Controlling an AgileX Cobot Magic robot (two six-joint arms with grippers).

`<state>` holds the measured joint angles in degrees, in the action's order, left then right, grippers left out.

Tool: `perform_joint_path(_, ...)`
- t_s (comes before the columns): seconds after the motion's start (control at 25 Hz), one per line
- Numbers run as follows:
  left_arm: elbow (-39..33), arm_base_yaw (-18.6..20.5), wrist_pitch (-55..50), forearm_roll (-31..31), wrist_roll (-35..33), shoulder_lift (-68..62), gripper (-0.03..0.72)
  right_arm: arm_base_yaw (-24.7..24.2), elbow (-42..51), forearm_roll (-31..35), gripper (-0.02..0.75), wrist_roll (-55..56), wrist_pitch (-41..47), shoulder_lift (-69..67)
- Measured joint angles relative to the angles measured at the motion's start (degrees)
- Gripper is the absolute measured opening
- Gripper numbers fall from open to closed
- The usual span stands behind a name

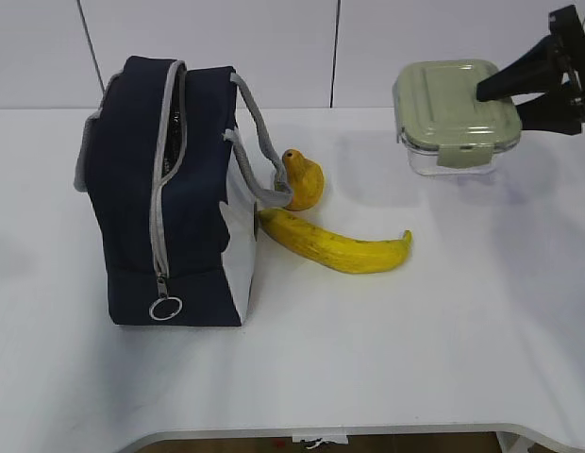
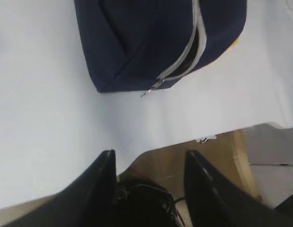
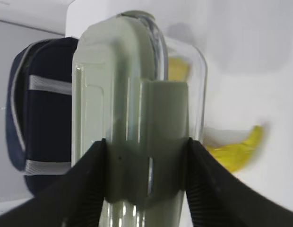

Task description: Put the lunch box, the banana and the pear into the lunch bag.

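Observation:
The navy lunch bag (image 1: 170,189) stands upright at the left of the table, its grey zipper gaping along the top. The pear (image 1: 302,179) lies against the bag's right side, touching its grey handle. The banana (image 1: 340,247) lies just in front of the pear. My right gripper (image 1: 500,102) is shut on the lunch box (image 1: 453,113) and holds it above the table at the back right. In the right wrist view the gripper (image 3: 145,146) clamps the green-lidded box (image 3: 137,94), with the bag (image 3: 38,123) and banana (image 3: 236,151) beyond. My left gripper (image 2: 149,158) is open and empty, well short of the bag (image 2: 151,38).
The zipper's round pull ring (image 1: 165,308) hangs low on the bag's front end. The white table's front edge (image 2: 184,142) runs just ahead of my left gripper, with the tabletop beyond it. A white wall stands behind the table.

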<state>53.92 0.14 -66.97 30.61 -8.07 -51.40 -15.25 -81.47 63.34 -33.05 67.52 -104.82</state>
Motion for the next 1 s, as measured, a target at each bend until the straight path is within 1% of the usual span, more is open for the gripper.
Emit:
perform_joint_path(0.16, 4.9, 0.0, 1.6, 4.8, -5.9, -8.5, 0.375, 4.8, -2.7, 1.3, 0.367, 1.8, 0.3, 0.3)
perform_joint_path(0.36, 9.8, 0.0, 3.9, 8.4, -12.5, -18.8, 0.390, 10.7, -5.8, 4.3, 0.367, 2.4, 0.6, 0.3)
perform_joint_path(0.56, 11.1, -0.6, 6.8, 14.2, -19.5, -28.6, 0.393, 15.5, -7.9, 5.6, 0.367, 3.2, 0.9, 0.3)
perform_joint_path(0.68, 11.1, -1.2, 7.6, 17.9, -23.2, -33.6, 0.393, 18.1, -8.2, 7.8, 0.367, 3.2, -1.5, 0.3)
perform_joint_path(0.8, 11.1, -1.4, 7.9, 20.2, -24.7, -36.0, 0.393, 20.3, -8.3, 8.6, 0.367, 3.2, -4.5, 0.3)
perform_joint_path(1.0, 13.0, -1.4, 7.9, 21.2, -25.1, -36.1, 0.393, 22.3, -8.3, 9.0, 0.366, 3.3, -7.9, 0.3)
